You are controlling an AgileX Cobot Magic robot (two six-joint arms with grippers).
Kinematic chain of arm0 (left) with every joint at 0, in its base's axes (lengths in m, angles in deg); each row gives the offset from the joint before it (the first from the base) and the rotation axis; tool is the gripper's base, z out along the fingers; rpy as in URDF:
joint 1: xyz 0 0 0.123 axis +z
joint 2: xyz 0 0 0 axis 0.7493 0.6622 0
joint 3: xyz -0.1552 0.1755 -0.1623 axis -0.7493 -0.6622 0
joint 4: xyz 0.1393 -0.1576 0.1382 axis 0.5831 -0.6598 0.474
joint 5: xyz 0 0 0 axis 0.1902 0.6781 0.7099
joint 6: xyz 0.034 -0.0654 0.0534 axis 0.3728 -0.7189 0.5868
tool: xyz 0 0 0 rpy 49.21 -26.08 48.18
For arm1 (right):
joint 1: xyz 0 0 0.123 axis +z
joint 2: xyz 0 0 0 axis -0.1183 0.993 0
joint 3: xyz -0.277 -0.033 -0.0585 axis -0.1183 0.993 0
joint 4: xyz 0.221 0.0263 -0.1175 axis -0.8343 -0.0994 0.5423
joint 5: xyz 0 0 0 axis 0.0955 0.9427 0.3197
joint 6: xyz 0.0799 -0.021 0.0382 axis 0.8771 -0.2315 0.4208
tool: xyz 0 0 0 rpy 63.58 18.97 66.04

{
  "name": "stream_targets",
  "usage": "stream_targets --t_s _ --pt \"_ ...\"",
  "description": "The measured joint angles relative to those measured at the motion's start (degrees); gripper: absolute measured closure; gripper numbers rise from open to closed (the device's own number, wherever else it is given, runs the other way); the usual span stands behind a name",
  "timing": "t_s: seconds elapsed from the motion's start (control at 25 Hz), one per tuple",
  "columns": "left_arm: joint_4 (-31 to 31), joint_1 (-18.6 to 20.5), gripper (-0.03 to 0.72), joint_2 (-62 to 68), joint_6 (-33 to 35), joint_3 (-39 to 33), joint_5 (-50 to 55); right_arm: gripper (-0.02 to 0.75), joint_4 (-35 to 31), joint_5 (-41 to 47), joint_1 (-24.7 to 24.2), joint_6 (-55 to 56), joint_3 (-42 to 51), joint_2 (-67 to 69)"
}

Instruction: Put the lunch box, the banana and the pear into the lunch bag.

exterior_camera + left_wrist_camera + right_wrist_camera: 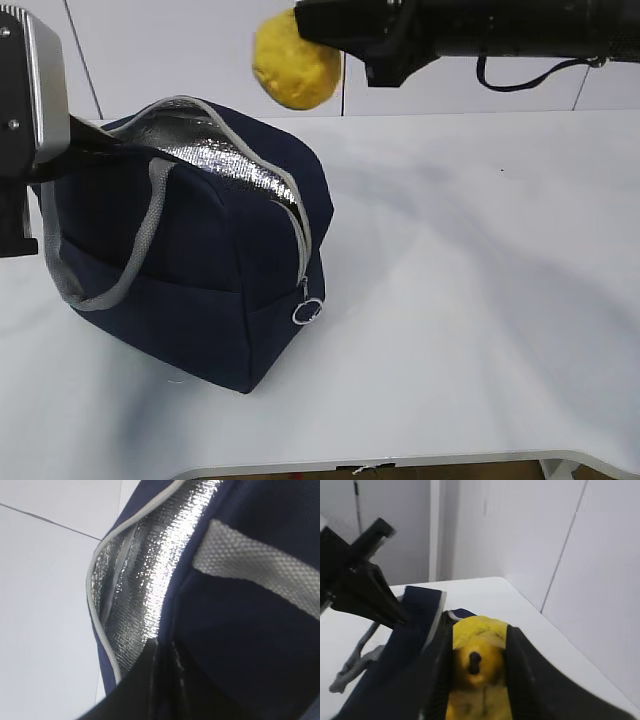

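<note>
The navy lunch bag stands at the left of the white table, unzipped, with its silver foil lining showing. My left gripper is shut on the bag's rim at the far left. The left wrist view shows its dark jaws pinching the navy edge beside the foil. The yellow pear hangs in the air above the bag's opening, with my right gripper shut on it. In the right wrist view the pear sits between both fingers, stem toward the camera. The lunch box and the banana are out of view.
A grey webbing handle hangs down the bag's near side, and the zipper's ring pull dangles at its front corner. White table stretches right of the bag. White wall panels stand behind.
</note>
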Motion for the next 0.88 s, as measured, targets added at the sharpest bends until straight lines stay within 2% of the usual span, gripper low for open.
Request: stream_targets --t_s 0.12,0.28,0.64,0.88 --pt "0.00 0.00 0.701 0.00 0.00 0.00 0.00 0.470 0.43 4.29 0.00 0.22 0.00 0.00" --pt "-0.09 0.00 0.701 0.00 0.00 0.00 0.00 0.470 0.82 5.53 1.26 0.46 -1.07 0.00" --pt "-0.22 0.00 0.701 0.00 0.00 0.00 0.00 0.471 1.61 -1.08 9.10 -1.18 -2.58 0.91" --pt "-0.22 0.00 0.701 0.00 0.00 0.00 -0.03 0.471 1.61 -1.63 9.81 -1.76 -6.03 6.86"
